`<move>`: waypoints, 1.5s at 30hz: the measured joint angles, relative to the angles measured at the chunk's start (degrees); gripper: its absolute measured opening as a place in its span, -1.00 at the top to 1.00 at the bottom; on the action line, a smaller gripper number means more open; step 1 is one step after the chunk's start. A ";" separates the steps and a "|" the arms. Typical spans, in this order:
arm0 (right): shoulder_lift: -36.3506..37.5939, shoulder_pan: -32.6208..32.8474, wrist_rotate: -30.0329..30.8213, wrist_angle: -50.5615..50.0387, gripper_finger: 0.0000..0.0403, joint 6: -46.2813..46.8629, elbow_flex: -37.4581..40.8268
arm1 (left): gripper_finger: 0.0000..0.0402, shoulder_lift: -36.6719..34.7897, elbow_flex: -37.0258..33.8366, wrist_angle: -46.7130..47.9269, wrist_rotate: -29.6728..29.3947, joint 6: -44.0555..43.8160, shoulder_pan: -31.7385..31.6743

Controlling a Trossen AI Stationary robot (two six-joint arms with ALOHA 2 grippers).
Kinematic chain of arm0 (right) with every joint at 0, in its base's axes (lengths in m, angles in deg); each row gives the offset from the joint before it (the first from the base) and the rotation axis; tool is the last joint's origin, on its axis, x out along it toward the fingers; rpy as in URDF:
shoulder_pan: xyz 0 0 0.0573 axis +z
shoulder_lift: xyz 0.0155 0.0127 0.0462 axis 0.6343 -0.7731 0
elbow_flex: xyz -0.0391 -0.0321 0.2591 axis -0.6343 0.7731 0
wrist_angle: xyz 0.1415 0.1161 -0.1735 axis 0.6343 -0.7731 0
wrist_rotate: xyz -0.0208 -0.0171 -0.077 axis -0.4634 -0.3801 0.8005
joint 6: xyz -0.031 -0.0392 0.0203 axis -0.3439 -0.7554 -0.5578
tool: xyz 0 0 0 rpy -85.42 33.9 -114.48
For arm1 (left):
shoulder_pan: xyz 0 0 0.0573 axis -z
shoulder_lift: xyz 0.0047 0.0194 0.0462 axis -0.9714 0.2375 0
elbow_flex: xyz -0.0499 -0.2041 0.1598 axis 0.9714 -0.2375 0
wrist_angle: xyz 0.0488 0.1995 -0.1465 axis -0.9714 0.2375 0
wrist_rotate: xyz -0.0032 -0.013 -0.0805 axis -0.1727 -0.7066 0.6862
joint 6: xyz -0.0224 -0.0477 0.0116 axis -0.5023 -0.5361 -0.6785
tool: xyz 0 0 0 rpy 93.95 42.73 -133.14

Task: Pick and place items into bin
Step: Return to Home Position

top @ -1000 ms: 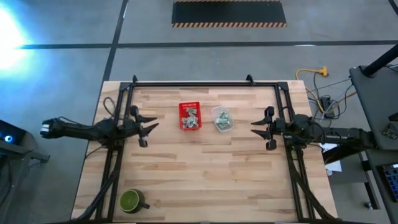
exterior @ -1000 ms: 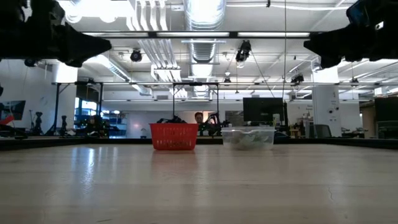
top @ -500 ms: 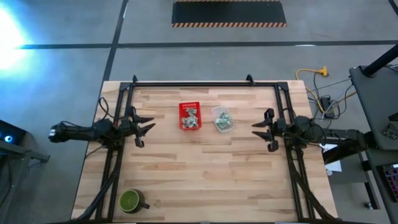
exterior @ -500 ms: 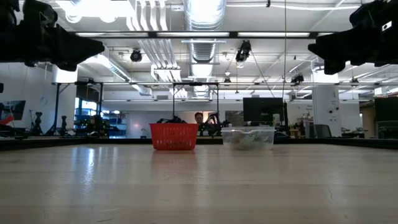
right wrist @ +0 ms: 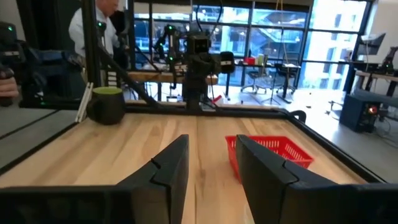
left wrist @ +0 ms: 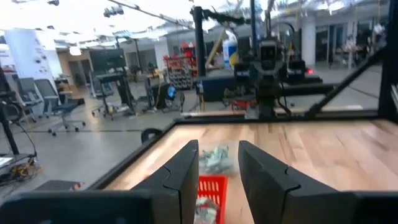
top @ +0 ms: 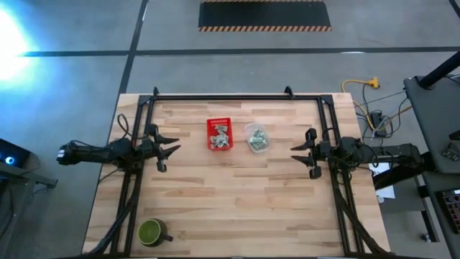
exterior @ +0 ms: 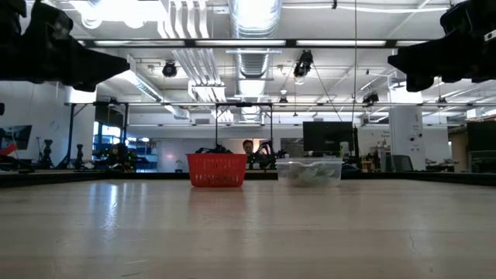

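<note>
The red basket [top: 220, 134] stands at the table's middle far part with some pale green-and-white crumpled pieces inside. Right of it a clear container [top: 256, 138] holds more such pieces [left wrist: 216, 158]. My left gripper [top: 171, 153] hovers open to the left of the basket, high above the table [exterior: 116, 68], its fingers pointing at the basket [left wrist: 210, 190]. My right gripper [top: 298, 155] hovers open to the right of the container, equally high [exterior: 399, 62]. Both are empty.
A green mug [top: 151, 232] stands near the table's near left corner. A black frame [top: 223, 96] runs along the far, left and right sides. A person [right wrist: 93, 25] stands beyond the table's left side. Bare wood [top: 237, 201] spans the near half.
My left gripper has drawn back a little toward the table's left edge, and my right gripper a little toward the right edge, both staying open and high. The basket, the container and the pieces have kept their places.
</note>
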 joint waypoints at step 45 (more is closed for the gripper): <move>-0.04 -0.07 0.19 -6.18 0.42 -3.63 -0.02 | 0.52 3.62 -0.15 1.54 1.82 -0.09 -0.02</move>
